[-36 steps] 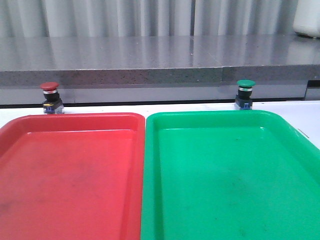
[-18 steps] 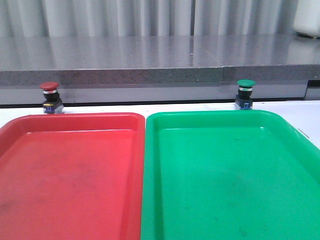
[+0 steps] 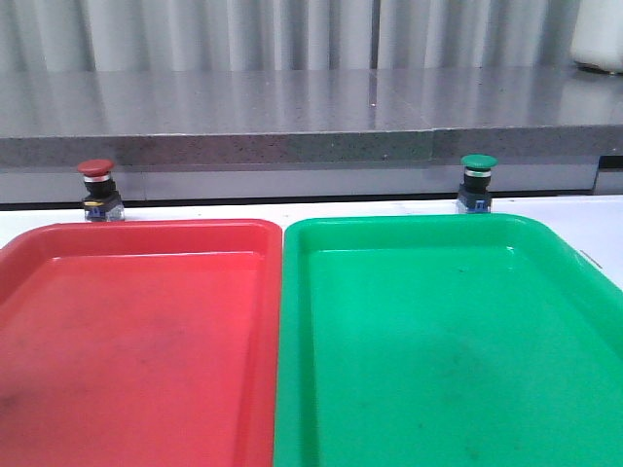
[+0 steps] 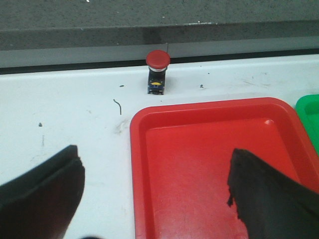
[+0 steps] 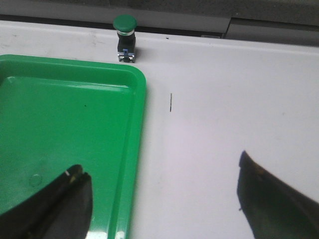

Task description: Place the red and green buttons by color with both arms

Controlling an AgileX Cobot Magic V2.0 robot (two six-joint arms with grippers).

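Buttons (image 3: 96,181) (image 3: 477,175) without legible markings

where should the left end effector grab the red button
Probably around the silver collar and black body under the cap of the red button, coming from above and the tray side. It stands upright on the table beyond the red tray, with a ledge close behind.

Red button (image 3: 96,168) cap dull red, green button (image 3: 478,161) dark green; trays red (image 3: 58,243) & green (image 3: 545,243); table (image 4: 60,104) white
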